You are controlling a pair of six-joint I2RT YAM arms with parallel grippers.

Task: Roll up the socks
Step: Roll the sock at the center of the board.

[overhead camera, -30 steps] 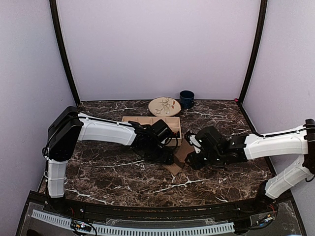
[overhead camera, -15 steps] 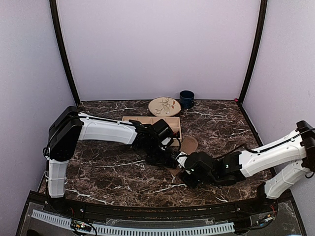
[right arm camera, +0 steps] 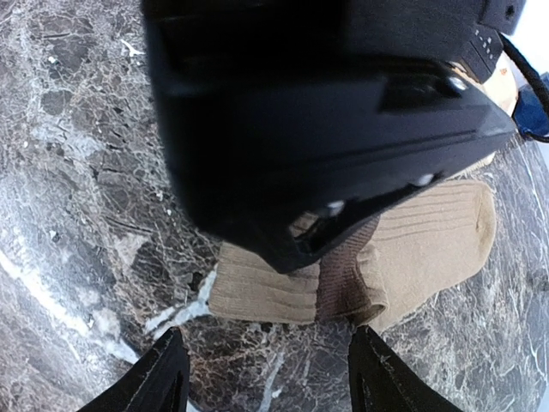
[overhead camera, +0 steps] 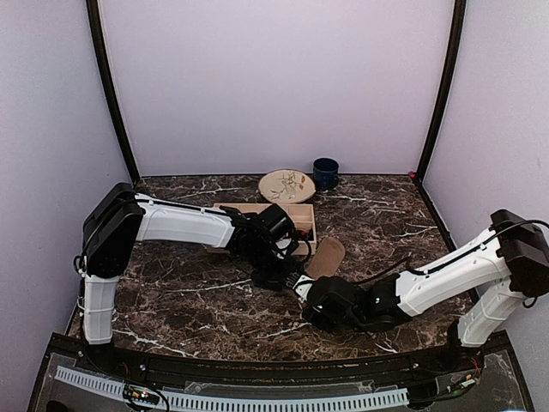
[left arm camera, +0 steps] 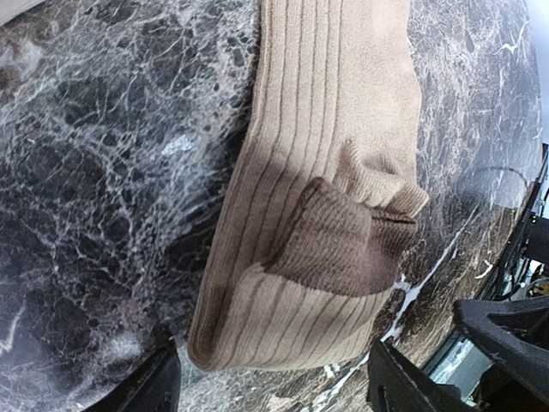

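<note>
The dark marbled desk (overhead camera: 189,300) carries a tan sock (overhead camera: 328,255) lying near its centre; a wooden tray (overhead camera: 302,215) at the sock's eleven o'clock; a plate (overhead camera: 286,185) and blue cup (overhead camera: 325,172) toward twelve.

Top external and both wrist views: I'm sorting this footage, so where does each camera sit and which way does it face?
Top external: above and behind the robot, facing down over the marble table; both arms show.
Left wrist: on the left hand, looking down on the tan sock; its fingertips show.
Right wrist: on the right hand, facing the sock's end; its fingertips and the left hand's black body show.
Shared: both wrist views show the sock's folded end.
</note>
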